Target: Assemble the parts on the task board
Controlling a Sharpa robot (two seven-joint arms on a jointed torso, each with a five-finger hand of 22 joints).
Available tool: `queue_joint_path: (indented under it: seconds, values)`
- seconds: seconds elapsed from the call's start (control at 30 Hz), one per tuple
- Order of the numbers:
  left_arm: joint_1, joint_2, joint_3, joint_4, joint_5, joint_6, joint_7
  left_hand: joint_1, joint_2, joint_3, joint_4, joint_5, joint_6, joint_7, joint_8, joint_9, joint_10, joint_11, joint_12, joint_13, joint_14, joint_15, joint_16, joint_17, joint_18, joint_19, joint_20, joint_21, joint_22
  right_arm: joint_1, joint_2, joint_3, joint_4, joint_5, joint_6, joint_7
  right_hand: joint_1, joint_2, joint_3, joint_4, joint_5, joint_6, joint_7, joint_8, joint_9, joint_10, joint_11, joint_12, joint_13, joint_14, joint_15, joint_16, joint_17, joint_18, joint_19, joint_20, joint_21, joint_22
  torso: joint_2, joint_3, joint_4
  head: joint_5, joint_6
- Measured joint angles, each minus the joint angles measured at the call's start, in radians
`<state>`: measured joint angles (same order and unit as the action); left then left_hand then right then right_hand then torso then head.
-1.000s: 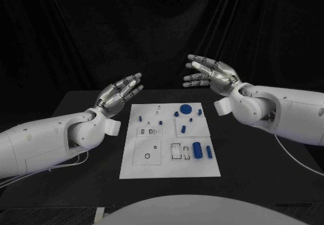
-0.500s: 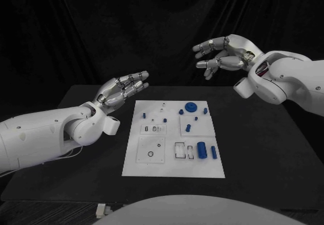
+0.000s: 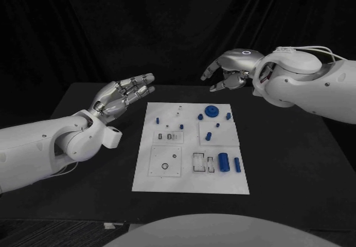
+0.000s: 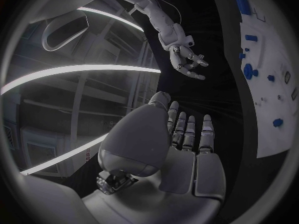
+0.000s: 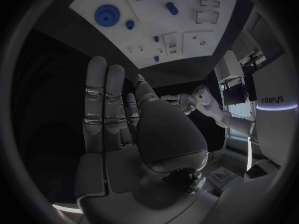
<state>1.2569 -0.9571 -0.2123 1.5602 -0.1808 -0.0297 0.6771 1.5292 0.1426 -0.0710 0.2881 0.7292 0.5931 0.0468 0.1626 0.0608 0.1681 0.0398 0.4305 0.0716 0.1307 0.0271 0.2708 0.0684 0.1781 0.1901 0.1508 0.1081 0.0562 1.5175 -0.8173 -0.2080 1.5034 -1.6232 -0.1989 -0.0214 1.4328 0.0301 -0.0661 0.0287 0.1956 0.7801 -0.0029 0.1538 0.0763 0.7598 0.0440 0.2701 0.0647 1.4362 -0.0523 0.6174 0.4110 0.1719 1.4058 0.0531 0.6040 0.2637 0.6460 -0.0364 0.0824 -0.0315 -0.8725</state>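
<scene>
The white task board [image 3: 185, 181] lies flat in the middle of the black table. Blue parts lie on it: a round disc [image 3: 212, 110] at the far end, a thick cylinder [image 3: 225, 163] and a thin peg [image 3: 237, 164] on the near right. My left hand [image 3: 122, 95] hovers left of the board's far corner, fingers straight and apart, holding nothing. My right hand [image 3: 230, 69] is raised above the table's far edge, beyond the board, fingers loosely bent downward and empty. The right wrist view shows that hand [image 5: 124, 129] with the board [image 5: 156, 30] and disc [image 5: 107, 16] beyond it.
Several small blue pegs [image 3: 208, 136] and recessed slots [image 3: 200, 162] cover the board's middle. Bare black table [image 3: 297, 154] stretches on both sides of the board. A black curtain hangs behind. The left wrist view shows my left hand [image 4: 181, 154] and the far-off right hand [image 4: 187, 59].
My right arm has lowered and turned, carrying its hand lower with the fingers now pointing down. The left hand stays spread and has barely moved. The head view itself has shifted slightly.
</scene>
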Motion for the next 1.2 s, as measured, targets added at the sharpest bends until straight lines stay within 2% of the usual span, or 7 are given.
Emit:
queue_joint_path:
  seconds: [0.1,0.27,0.37,0.5,0.6,0.83,1.2]
  values:
    - [0.000,0.000,-0.001,-0.004,-0.003,0.001,0.000,0.009,0.001,0.005,0.000,0.000,-0.004,0.004,0.000,0.000,-0.003,0.003,0.000,-0.002,-0.004,0.004,0.004,0.000,0.000,0.004,0.003,0.000,0.000,0.000,0.010,0.000,-0.008,-0.080,0.018,-0.016,-0.001,-0.011,0.024,-0.002,0.006,0.026,0.008,0.000,0.007,0.023,0.006,-0.015,0.001,-0.010,-0.002,0.038,0.025,0.000,-0.013,-0.004,0.032,0.030,0.015,-0.0065,0.0138,-0.017,0.000]
    - [0.000,0.001,-0.001,-0.010,-0.007,0.005,0.000,0.009,0.001,0.007,-0.001,0.004,-0.004,0.004,0.000,0.000,-0.004,0.004,0.000,-0.005,-0.004,0.004,0.004,-0.002,0.000,0.004,0.003,0.000,0.000,-0.013,0.027,0.000,-0.030,-0.156,0.042,-0.029,0.001,-0.017,0.049,-0.008,0.024,0.049,0.016,-0.005,0.015,0.055,0.005,-0.024,0.004,-0.020,-0.002,0.074,0.048,0.000,-0.034,-0.005,0.069,0.067,0.039,-0.0209,0.0438,-0.051,0.000]
    - [0.000,0.002,-0.001,-0.011,-0.008,0.009,0.000,0.013,0.005,0.010,0.001,0.004,-0.009,0.009,0.000,0.000,-0.007,0.007,0.000,-0.006,0.000,0.007,0.008,-0.002,0.000,0.004,0.003,0.000,0.000,-0.022,0.039,0.000,-0.040,-0.179,0.050,-0.031,-0.001,-0.020,0.060,-0.005,0.029,0.070,0.018,-0.005,0.023,0.076,0.003,-0.024,0.006,-0.026,0.000,0.088,0.057,0.000,-0.043,-0.003,0.088,0.086,0.050,-0.0272,0.0575,-0.063,0.000]
    - [0.000,0.005,-0.001,-0.011,-0.009,0.016,0.000,0.013,0.005,0.012,-0.001,0.004,-0.009,0.009,0.000,0.000,-0.008,0.008,0.000,-0.008,0.000,0.007,0.008,-0.002,0.000,0.007,0.007,0.004,0.001,-0.037,0.048,0.000,-0.055,-0.199,0.058,-0.030,-0.006,-0.024,0.067,-0.004,0.029,0.080,0.019,-0.005,0.030,0.091,0.002,-0.024,0.008,-0.033,0.000,0.100,0.064,0.000,-0.054,-0.006,0.101,0.102,0.061,-0.0336,0.0687,-0.072,0.000]
    - [0.000,0.006,-0.001,-0.011,-0.009,0.021,0.000,0.013,0.005,0.012,-0.001,0.004,-0.013,0.005,0.000,0.000,-0.011,0.011,0.000,-0.008,-0.003,0.011,0.008,-0.003,0.000,0.007,0.007,0.004,0.001,-0.047,0.053,0.000,-0.063,-0.208,0.062,-0.030,-0.012,-0.030,0.068,-0.003,0.029,0.080,0.018,-0.005,0.032,0.094,0.002,-0.024,0.009,-0.033,0.000,0.103,0.067,0.000,-0.057,-0.003,0.104,0.109,0.068,-0.0375,0.0754,-0.078,0.000]
    - [0.000,0.005,-0.001,-0.010,-0.010,0.033,0.000,0.017,0.009,0.018,-0.001,0.004,-0.013,0.005,0.000,0.000,-0.011,0.011,-0.001,-0.010,-0.003,0.011,0.008,-0.003,0.000,0.011,0.011,0.004,0.001,-0.059,0.054,0.000,-0.068,-0.221,0.075,-0.026,-0.012,-0.041,0.077,-0.006,0.038,0.080,0.018,-0.017,0.036,0.094,0.002,-0.034,0.009,-0.043,-0.003,0.115,0.074,0.000,-0.070,-0.005,0.122,0.126,0.083,-0.0424,0.0828,-0.086,0.000]
    - [0.001,0.009,0.000,-0.013,-0.011,0.047,0.000,0.021,0.005,0.023,-0.001,0.009,-0.013,0.005,0.000,0.000,-0.018,0.010,-0.001,-0.013,0.000,0.014,0.012,-0.004,0.000,0.007,0.014,0.004,0.001,-0.064,0.036,0.000,-0.060,-0.228,0.093,-0.017,-0.012,-0.049,0.106,-0.015,0.064,0.067,0.006,-0.038,0.044,0.075,0.006,-0.068,0.009,-0.066,0.000,0.132,0.082,0.000,-0.103,0.000,0.144,0.159,0.097,-0.0424,0.0873,-0.093,0.000]
